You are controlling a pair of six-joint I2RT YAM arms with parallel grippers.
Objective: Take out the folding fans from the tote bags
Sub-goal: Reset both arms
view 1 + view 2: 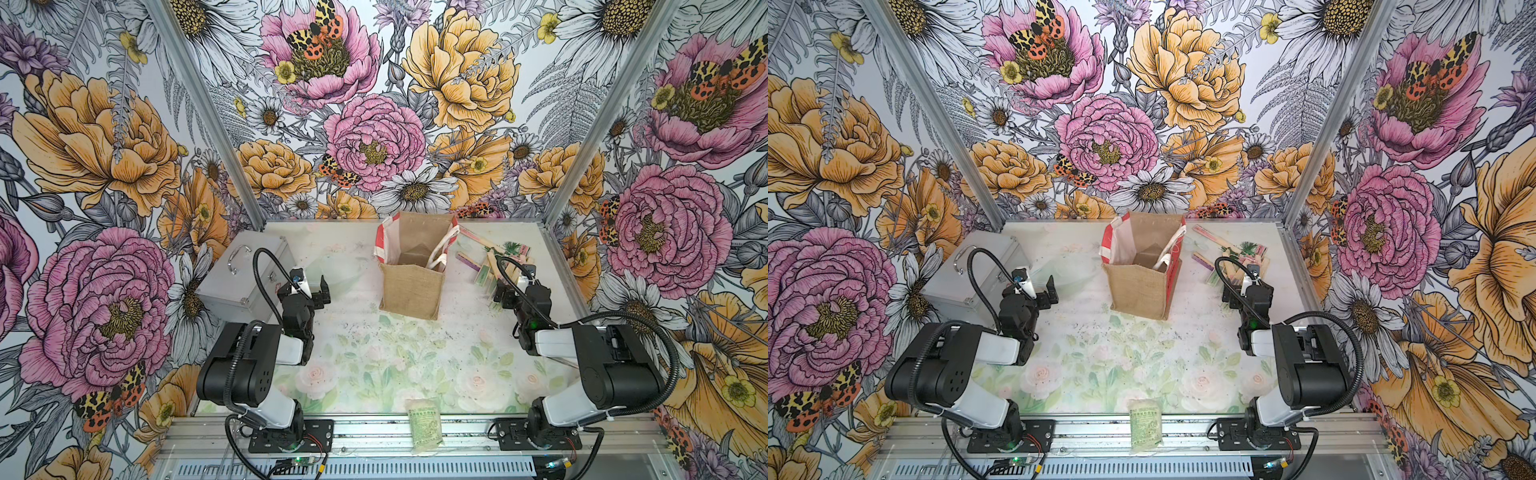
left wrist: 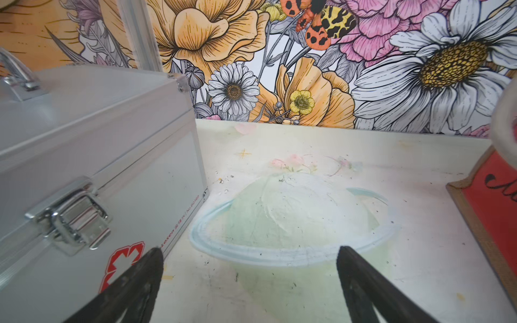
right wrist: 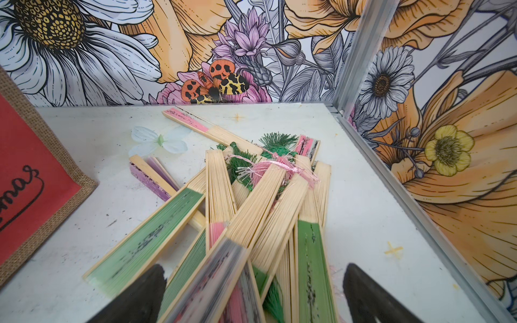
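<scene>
The right gripper (image 3: 256, 268) stands wide open, gripping nothing, over the heap of folding fans (image 3: 268, 195) on the table (image 3: 363, 209) beside the tote bag (image 1: 411, 291); the left gripper (image 2: 249, 250) gapes empty near the grey case (image 2: 84, 139).

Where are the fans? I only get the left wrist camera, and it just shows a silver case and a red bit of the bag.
Observer: The folding fans lie heaped on the table, on the opposite side of the tote bag from your silver case.
Operator: Is the right pincer holding one?
Observer: No, the right pincer is open, spread wide just over the heap.
Operator: Any hiding in the bag?
Observer: I see none in either top view, only a white rope handle drooping inside.
</scene>
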